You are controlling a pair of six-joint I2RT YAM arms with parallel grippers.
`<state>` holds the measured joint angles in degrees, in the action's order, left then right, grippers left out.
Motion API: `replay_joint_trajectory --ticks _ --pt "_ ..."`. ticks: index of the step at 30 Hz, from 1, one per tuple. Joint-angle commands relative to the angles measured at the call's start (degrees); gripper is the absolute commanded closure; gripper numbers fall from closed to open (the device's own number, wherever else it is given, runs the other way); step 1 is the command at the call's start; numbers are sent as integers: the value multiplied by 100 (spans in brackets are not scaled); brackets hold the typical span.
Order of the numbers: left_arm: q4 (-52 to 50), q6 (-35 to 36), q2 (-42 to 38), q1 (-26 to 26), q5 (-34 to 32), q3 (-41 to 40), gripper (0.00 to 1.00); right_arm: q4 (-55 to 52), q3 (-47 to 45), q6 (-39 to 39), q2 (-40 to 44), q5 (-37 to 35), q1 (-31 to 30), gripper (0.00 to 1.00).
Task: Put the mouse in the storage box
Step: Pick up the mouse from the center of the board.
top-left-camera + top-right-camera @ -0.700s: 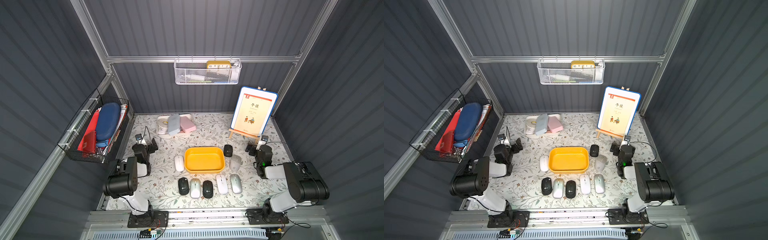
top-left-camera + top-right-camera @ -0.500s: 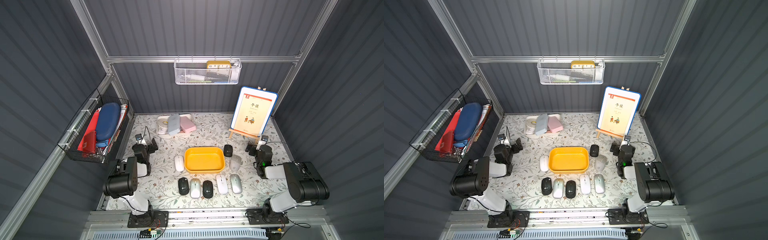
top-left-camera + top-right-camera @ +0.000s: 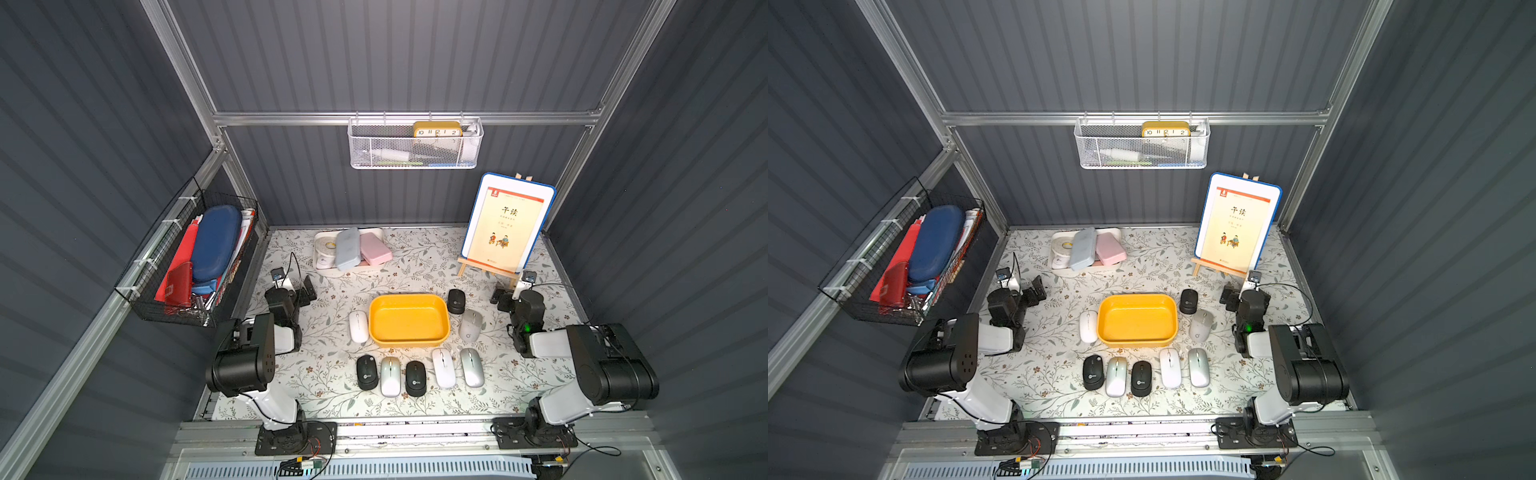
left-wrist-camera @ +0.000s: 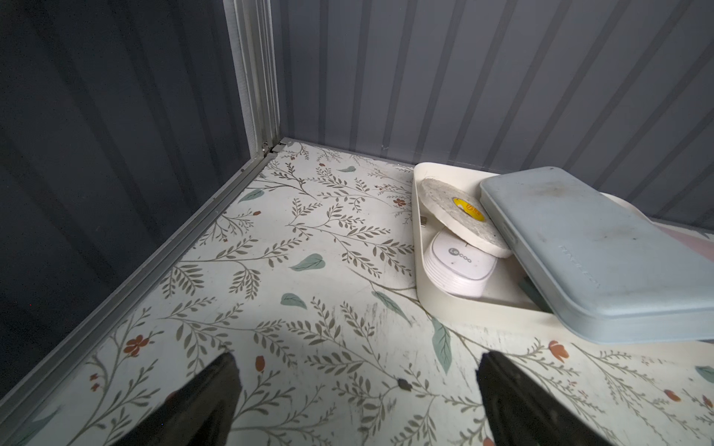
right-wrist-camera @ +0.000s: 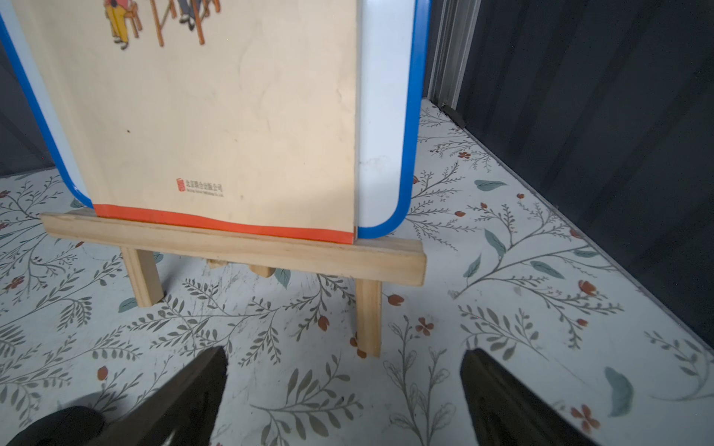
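Black fingers of the left gripper [image 4: 357, 359] stand spread wide w/ bare floral mat [image 4: 309, 270] between them, nothing pinched; right gripper [image 5: 344, 352] likewise wide apart over the mat, holding nothing. Left wrist view alone gives the white tray [image 4: 419, 231] close up: tape roll [image 4: 459, 216] leaning on a white round device [image 4: 459, 266], light-blue case [image 4: 602, 251] lying over the tray's rim, pink case [image 4: 691, 239] only a sliver at the right edge. Right wrist view alone shows the wooden easel [image 5: 232, 243] up close, ledge and legs, w/ book [image 5: 216, 116] in front of a blue-edged whiteboard [image 5: 382, 116], both cut off at frame top; dark blob [image 5: 58, 424] at lower left can't be made out. Storage box [image 3: 409, 322] shows only in both top views: yellow tub mid-mat, centre frame, btwn the arms, its floor bare. Same for what rings it: white mouse [image 3: 358, 326] just left, black mouse [image 3: 456, 301] by its upper right corner, grey mouse [image 3: 471, 325] just right, row of five mice [image 3: 415, 376] below. Top views also hold the white mesh basket [image 3: 415, 145] on the back wall, clock [image 3: 437, 129] half hidden in it, other contents blurred by mesh; black wire basket [image 3: 187, 266] at left.
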<state>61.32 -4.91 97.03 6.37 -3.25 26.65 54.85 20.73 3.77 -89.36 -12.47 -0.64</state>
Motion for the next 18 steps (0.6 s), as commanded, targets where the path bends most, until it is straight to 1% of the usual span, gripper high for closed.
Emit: replay_joint_trajectory --ticks 1,2,4,5,7,8,9,10,11,12,14,17,18 --pt "64 -28 57 29 92 121 1 17 78 -31 -37 34 -28 1" --pt "39 -69 53 31 -105 125 1 18 72 -27 -34 35 -24 1" --pt "-95 -104 -23 26 -255 198 1 43 68 -70 -32 42 -30 1" --pt "-471 -26 -161 10 -420 384 1 129 11 -117 -22 51 -30 1" --pt "-1959 1 -546 -93 -516 1086 0 80 38 -16 73 -503 -121 1" --pt "-2692 7 -682 -191 -716 1508 1 -163 64 -13 206 -501 -129 1" --pt "-3206 7 -783 -336 -924 1826 1 -438 103 -52 337 -531 -187 1" --pt "-3479 90 -897 -493 -998 2000 1 -601 90 -26 444 -667 -265 1" --pt "-3641 304 -1024 -713 -1135 2128 1 -513 -9 -34 492 -731 -309 1" --pt "-3728 535 -1165 -969 -1305 2183 1 -168 -141 -113 444 -731 -337 1" --pt "-3990 657 -1452 -1263 -1341 2266 1 381 -286 -187 289 -795 -373 1" --pt "-4672 326 -1959 -1426 -1151 2455 0 967 -429 -282 142 -833 -403 1" --pt "-4857 176 -2159 -1426 -933 2507 1 884 -376 -306 273 -1188 -500 1"
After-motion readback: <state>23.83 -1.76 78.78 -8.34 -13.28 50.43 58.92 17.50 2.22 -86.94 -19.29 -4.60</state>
